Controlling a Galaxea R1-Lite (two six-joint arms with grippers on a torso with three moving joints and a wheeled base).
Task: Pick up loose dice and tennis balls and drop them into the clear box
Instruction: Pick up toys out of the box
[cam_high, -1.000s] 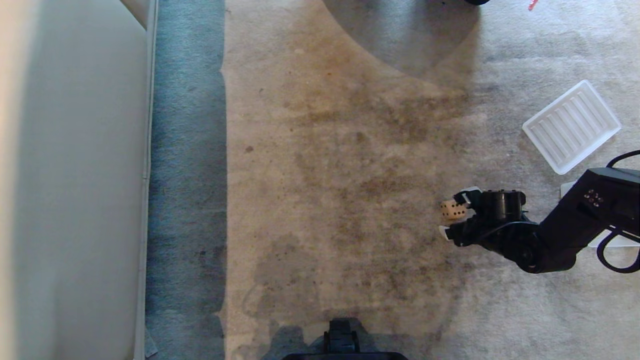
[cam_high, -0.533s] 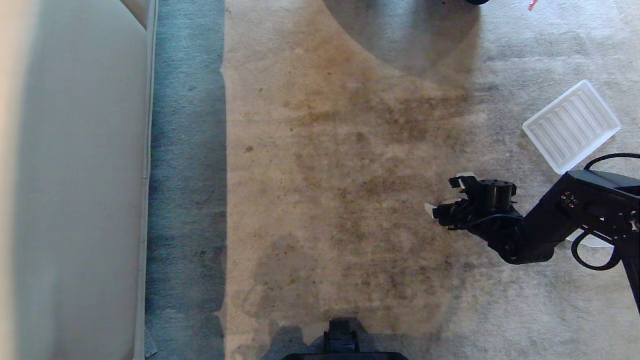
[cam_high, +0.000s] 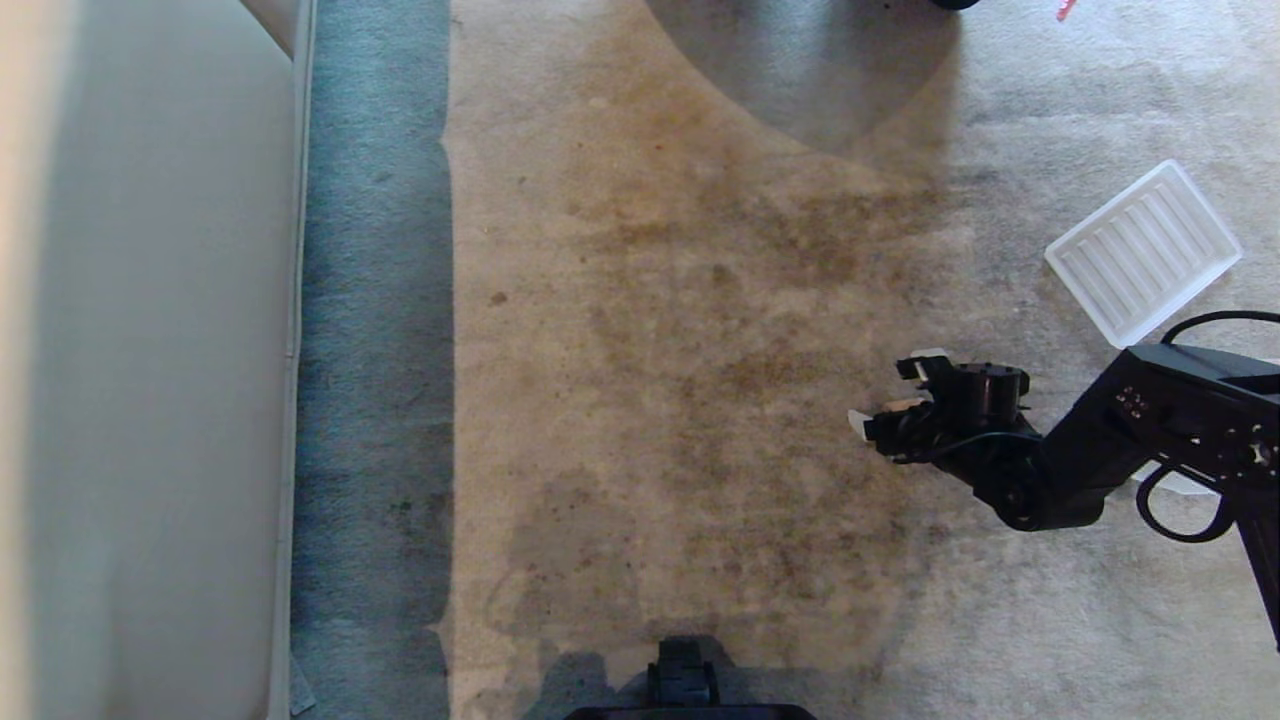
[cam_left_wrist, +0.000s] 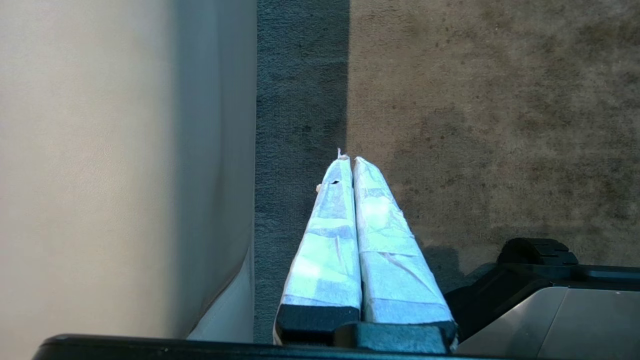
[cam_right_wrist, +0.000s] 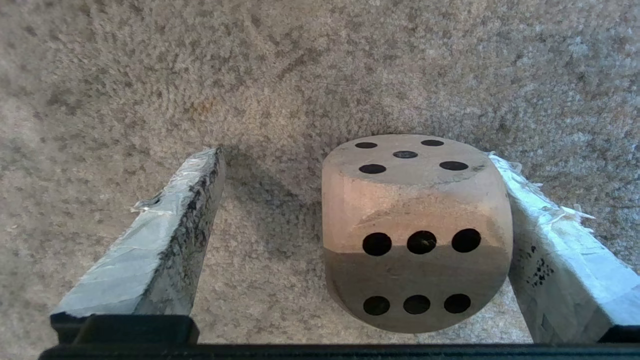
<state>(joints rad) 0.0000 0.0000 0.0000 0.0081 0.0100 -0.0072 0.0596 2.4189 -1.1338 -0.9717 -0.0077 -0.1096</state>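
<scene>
The beige wooden die (cam_right_wrist: 417, 230) sits on the carpet between the fingers of my open right gripper (cam_right_wrist: 352, 157). It lies close against one taped finger (cam_right_wrist: 555, 250), with a wide gap to the other. Its six-pip face looks toward the wrist camera. In the head view my right gripper (cam_high: 888, 393) hangs over the die and hides it. A sliver of whitish plastic, probably the clear box (cam_high: 1168, 484), shows under the right arm. My left gripper (cam_left_wrist: 348, 160) is parked, shut and empty. No tennis balls are in view.
A flat ribbed translucent lid (cam_high: 1143, 252) lies on the carpet beyond the right arm. A pale piece of furniture (cam_high: 150, 400) runs along the left, with a strip of blue-grey carpet (cam_high: 375, 350) beside it. Part of my base (cam_high: 685, 685) shows at the near edge.
My right gripper has shifted a little farther out and left, and down over the die. The die showed between the fingers in the head view a second ago and is now covered.
</scene>
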